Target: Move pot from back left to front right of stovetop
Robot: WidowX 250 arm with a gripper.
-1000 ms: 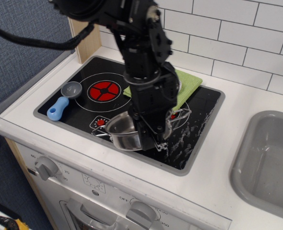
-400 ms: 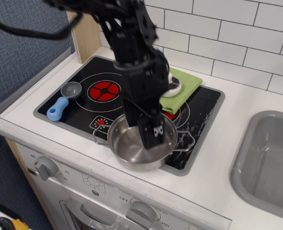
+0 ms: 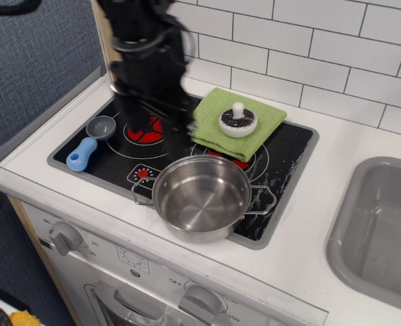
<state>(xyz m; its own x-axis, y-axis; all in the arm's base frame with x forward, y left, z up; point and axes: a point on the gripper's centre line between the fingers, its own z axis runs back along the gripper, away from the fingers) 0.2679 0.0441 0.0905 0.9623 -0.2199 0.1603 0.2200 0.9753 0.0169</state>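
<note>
The shiny steel pot (image 3: 200, 198) stands upright and empty at the front of the black stovetop (image 3: 289, 159), right of centre, its front edge over the grey rim. Its wire loop handles stick out left and right. My gripper (image 3: 161, 112) is a motion-blurred black shape raised over the back left burner, well clear of the pot and holding nothing that I can see. The blur hides how its jaws stand.
A green cloth (image 3: 211, 129) lies at the back of the stovetop with a black-and-white knobbed timer (image 3: 238, 123) on it. A small grey cup with blue handle (image 3: 90, 141) lies at the left. A grey sink (image 3: 384, 231) is at the right, the tiled wall behind.
The gripper let go of the pot at the front right, then rose and swung back left over the rear burner. The pot stayed where it was set down.
</note>
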